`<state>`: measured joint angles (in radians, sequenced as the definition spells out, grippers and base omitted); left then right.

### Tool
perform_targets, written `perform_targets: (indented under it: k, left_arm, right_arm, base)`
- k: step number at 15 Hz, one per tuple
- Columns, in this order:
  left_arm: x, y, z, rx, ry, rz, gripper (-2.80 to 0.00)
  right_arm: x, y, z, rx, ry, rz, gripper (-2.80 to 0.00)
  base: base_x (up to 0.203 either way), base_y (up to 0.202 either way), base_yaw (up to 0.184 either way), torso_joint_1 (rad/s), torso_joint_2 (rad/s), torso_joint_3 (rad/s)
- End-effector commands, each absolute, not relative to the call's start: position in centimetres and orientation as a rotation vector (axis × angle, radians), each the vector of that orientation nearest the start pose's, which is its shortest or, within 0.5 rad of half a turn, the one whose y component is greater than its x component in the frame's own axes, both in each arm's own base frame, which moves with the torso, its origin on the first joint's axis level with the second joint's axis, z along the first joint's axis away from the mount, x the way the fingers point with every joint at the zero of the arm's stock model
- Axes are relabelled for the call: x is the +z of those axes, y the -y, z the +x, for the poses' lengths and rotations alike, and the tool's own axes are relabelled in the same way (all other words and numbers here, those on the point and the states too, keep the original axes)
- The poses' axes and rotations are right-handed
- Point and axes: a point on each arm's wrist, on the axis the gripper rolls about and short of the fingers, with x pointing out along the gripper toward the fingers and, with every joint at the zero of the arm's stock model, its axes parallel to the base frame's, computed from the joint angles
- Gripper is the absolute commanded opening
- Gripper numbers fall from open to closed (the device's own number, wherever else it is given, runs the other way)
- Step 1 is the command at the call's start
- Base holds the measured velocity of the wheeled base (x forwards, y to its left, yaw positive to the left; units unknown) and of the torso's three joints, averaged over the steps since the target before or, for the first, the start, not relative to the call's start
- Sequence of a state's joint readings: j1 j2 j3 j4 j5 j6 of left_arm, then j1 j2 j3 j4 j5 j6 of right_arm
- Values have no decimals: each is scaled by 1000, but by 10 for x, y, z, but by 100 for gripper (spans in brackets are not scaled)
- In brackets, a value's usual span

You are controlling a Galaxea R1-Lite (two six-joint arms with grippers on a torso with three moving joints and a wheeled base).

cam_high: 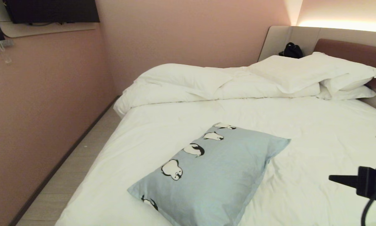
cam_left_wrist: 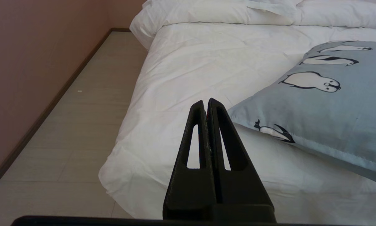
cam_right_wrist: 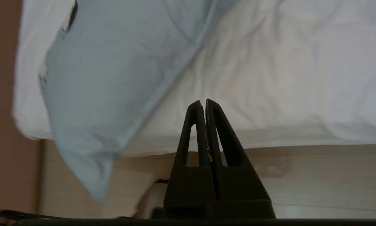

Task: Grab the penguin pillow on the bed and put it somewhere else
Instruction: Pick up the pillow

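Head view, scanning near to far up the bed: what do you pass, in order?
Penguin pillow → bare white sheet of the bed → bunched white duvet → brown headboard.

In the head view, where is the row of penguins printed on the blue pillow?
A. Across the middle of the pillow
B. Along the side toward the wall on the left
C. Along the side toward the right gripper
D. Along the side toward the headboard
B: on the penguin pillow, the penguins run along the edge that faces the pink wall on the left of the bed.
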<state>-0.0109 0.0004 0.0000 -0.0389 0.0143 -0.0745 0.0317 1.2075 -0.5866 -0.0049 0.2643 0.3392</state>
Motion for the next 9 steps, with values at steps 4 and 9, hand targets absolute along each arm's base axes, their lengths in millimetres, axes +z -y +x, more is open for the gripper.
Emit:
perform_targets:
  k: [4, 9]
  left_arm:
    - [80, -1, -23, 2, 40, -76, -280]
    - [80, -1, -23, 3, 40, -76, -280]
  right_arm:
    - [145, -22, 247, 188, -917, 926, -280]
    - [115, -41, 266, 195, -1034, 906, -280]
  base:
    - [0, 0, 0, 0, 0, 0]
    - [0, 0, 0, 0, 0, 0]
